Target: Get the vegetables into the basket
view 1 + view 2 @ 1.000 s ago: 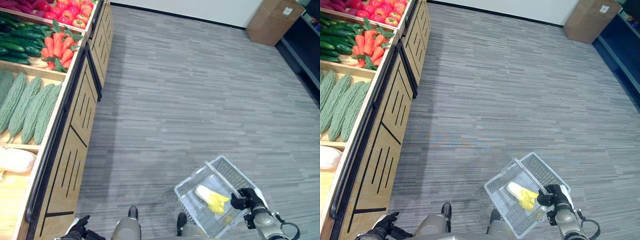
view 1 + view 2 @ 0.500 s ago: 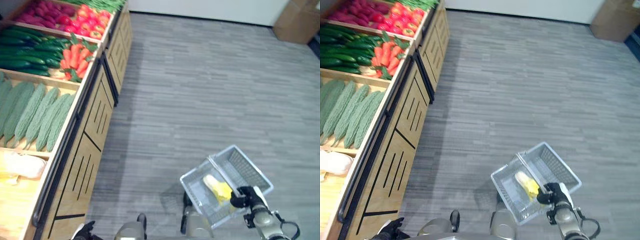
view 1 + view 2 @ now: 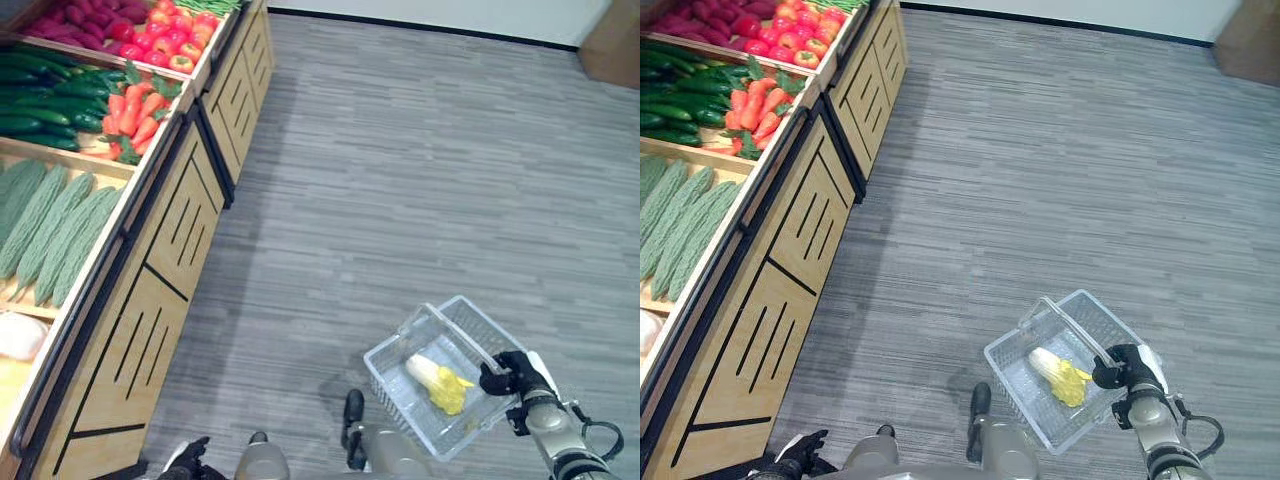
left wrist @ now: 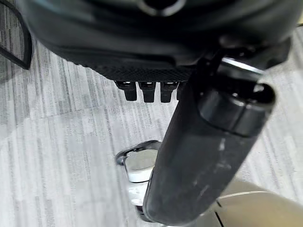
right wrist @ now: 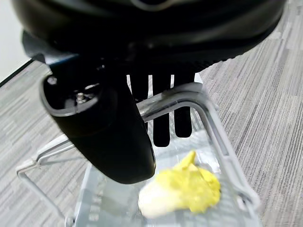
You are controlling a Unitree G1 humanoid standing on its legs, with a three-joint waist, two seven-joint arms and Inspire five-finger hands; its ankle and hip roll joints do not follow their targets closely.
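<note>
basket hangs by its handle from the curled right hand, one yellow-green cabbage inside; carrots and bitter gourds wait on the shelf; left hand low, relaxed, empty.

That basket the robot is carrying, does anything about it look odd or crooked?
Yes: the basket hangs tilted from the right hand, which grips its handle, so the yellow-leafed cabbage lies on a sloping floor. Nothing has spilled.
</note>
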